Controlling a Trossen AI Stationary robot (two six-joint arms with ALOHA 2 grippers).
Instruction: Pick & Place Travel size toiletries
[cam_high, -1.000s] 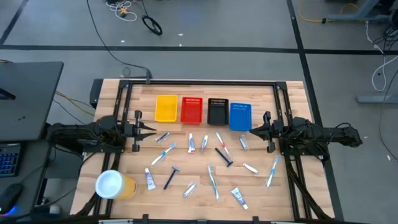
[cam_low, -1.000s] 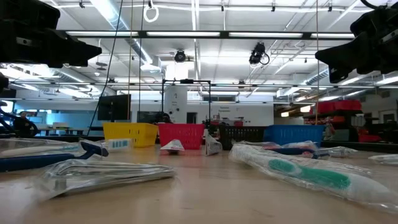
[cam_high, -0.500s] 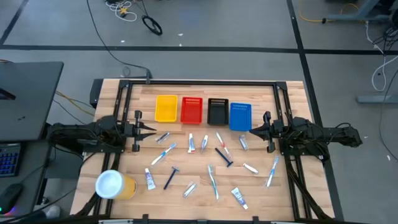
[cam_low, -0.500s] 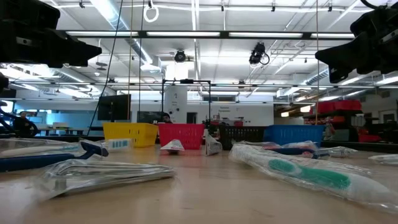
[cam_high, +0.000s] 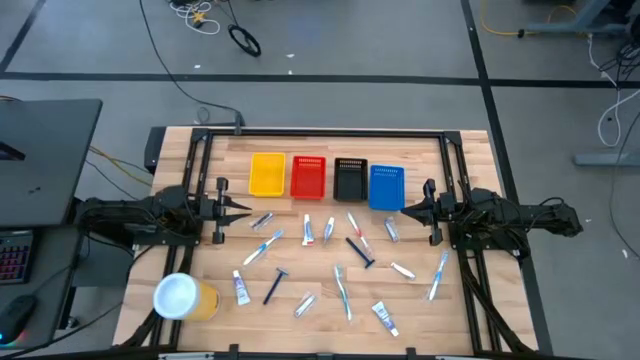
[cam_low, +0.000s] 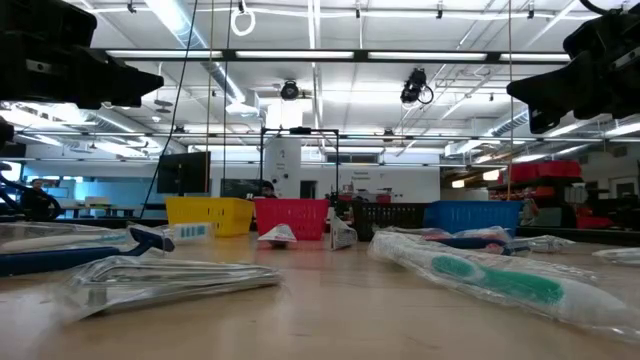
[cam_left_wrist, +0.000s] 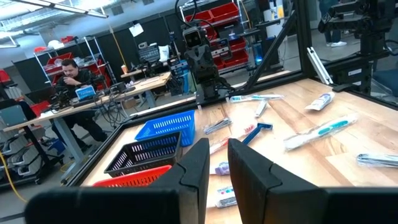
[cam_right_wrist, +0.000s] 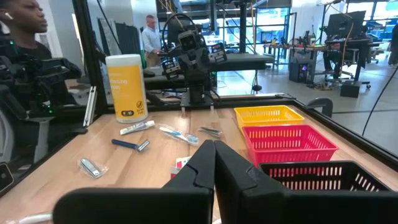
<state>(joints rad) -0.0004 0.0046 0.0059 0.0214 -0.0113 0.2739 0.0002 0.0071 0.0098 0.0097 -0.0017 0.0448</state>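
Left gripper (cam_high: 243, 208) at the worktop's (cam_high: 470, 300) left edge, jaws a narrow slit apart, grasping nothing. Toiletries (cam_high: 341, 285) (toothbrushes, tubes, razors, packets) scattered across the middle, below yellow bin (cam_high: 267, 174), red bin (cam_high: 308, 176), black bin (cam_high: 350, 178), blue bin (cam_high: 386, 187). Right gripper (cam_high: 407, 210) beside the blue bin, jaws clenched, empty.

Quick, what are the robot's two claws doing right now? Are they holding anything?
Left gripper: slightly open, holding nothing, at the table's left edge.
Right gripper: shut, holding nothing, at the table's right edge.

Left tool (cam_high: 245, 208) slightly parted; right tool (cam_high: 405, 209) closed; both empty.
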